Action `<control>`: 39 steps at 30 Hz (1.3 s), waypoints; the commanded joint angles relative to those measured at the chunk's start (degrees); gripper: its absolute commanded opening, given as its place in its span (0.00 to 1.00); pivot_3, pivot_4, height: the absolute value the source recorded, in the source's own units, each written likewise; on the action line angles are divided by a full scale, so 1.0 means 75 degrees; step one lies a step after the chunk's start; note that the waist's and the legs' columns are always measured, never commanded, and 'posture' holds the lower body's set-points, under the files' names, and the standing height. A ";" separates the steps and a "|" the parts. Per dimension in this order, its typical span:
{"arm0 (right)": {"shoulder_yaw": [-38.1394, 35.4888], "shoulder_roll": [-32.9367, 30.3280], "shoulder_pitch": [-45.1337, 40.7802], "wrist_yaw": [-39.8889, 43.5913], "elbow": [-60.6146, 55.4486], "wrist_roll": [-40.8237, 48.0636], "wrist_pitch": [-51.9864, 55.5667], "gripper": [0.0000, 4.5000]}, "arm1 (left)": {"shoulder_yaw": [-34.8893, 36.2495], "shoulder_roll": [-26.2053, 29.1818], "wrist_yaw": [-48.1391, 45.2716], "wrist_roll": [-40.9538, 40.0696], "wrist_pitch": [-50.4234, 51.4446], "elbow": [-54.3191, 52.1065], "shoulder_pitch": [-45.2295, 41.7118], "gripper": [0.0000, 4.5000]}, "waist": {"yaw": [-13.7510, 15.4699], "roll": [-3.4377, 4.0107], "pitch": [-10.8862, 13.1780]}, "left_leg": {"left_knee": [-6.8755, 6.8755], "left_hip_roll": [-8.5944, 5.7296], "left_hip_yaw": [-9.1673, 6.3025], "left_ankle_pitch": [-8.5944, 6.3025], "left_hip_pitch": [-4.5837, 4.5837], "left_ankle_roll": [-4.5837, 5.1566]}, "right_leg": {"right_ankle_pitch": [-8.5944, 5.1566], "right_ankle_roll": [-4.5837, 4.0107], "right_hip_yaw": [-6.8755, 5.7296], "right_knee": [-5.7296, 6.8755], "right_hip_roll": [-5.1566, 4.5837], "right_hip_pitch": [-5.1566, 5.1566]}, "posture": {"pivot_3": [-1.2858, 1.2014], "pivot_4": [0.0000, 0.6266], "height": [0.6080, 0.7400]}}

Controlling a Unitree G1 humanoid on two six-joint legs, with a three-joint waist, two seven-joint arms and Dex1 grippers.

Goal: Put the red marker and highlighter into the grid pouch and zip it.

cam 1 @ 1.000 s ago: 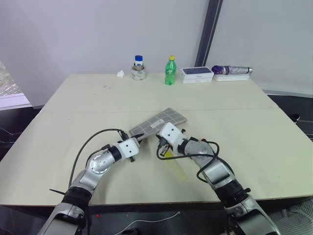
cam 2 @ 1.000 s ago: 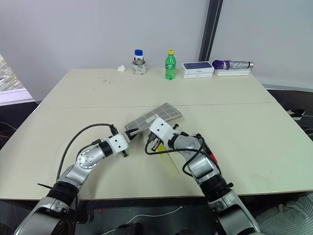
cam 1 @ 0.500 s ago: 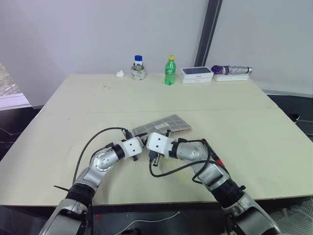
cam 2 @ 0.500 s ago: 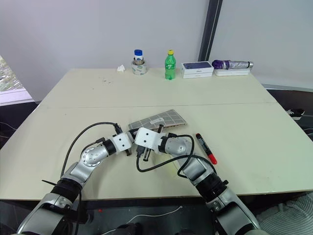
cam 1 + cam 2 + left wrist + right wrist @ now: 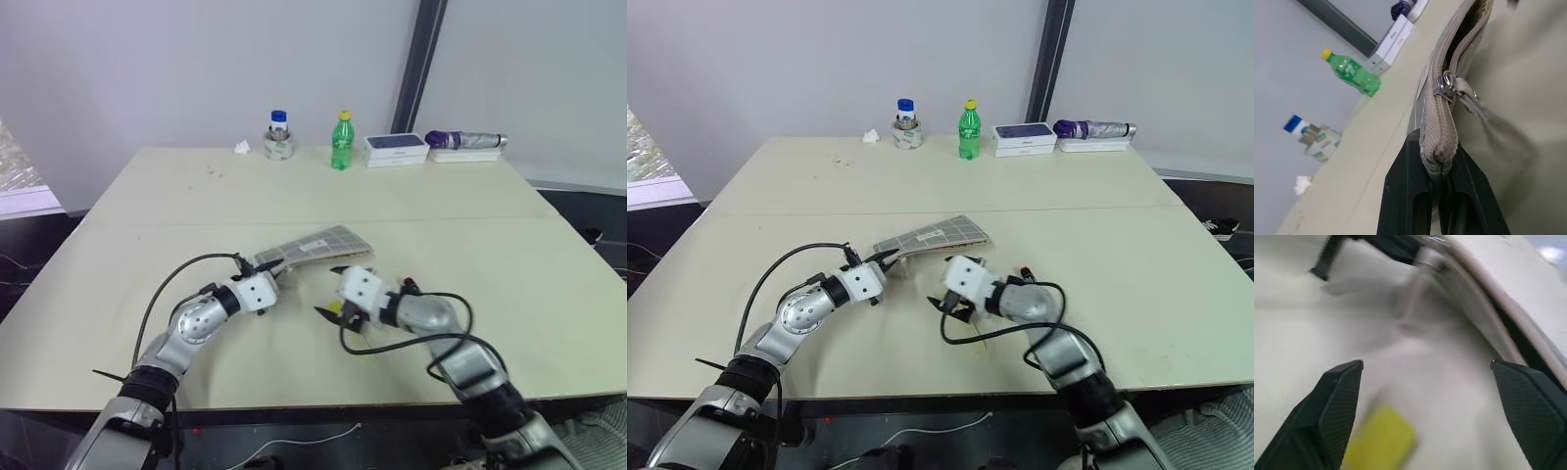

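Note:
The grid pouch (image 5: 315, 244) lies grey and checked at mid-table, its near-left end raised off the top. My left gripper (image 5: 268, 267) is shut on that end; the left wrist view has its black fingers (image 5: 1405, 196) pinching the zipper's end, the slider (image 5: 1444, 87) just beyond, and the pouch (image 5: 1469, 29) gaping past it. To the right, my right gripper (image 5: 331, 292) hangs open just above the table, apart from the pouch. Below it lies the highlighter (image 5: 970, 331), whose yellow cap (image 5: 1383, 443) sits between the open fingers. The red marker's tip (image 5: 1024, 270) peeks from behind my right forearm.
Along the far edge stand a small jar on a tape roll (image 5: 278, 137), a green bottle (image 5: 340, 142), a white box (image 5: 395, 149) and a purple folded umbrella (image 5: 465, 140). A crumpled tissue (image 5: 241, 147) lies left of the jar. The table's near edge (image 5: 323, 401) runs below my arms.
My right gripper, shut beside the left one at the pouch's end half a second ago, has opened and drawn back to the right over the highlighter. The left gripper keeps its hold.

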 commanded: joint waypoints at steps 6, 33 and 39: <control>-0.0834 -0.0353 0.2046 -0.0169 -0.2928 0.1240 0.2483 0.99 | 0.0099 0.0107 0.0092 -0.0111 -0.0292 -0.0212 0.0147 0.00 | -0.0010 0.0000 0.0000 | -0.0003 0.0003 -0.0004 -0.0001 0.0003 0.0000 | 0.0000 0.0000 -0.0003 -0.0007 0.0001 0.0007 | 0.52 0.24 1.00; 0.0852 -0.1672 0.0954 -0.1244 -0.2026 0.0605 0.4289 0.19 | 0.0071 0.0030 -0.0022 -0.0101 -0.0213 -0.0270 0.0141 0.00 | 0.0029 -0.0025 -0.0014 | 0.0009 0.0001 -0.0019 -0.0002 0.0013 0.0002 | 0.0002 -0.0003 -0.0019 -0.0010 0.0001 0.0029 | 0.52 0.24 1.00; -0.0137 -0.1699 0.0546 -0.0308 -0.1884 0.1488 0.3087 0.19 | 0.0031 -0.0001 -0.0310 -0.0333 -0.0249 -0.0108 0.0168 0.00 | 0.0118 -0.0025 -0.0014 | 0.0012 0.0001 -0.0018 -0.0002 0.0012 0.0003 | 0.0002 -0.0003 -0.0019 -0.0010 0.0001 0.0029 | 0.52 0.24 1.00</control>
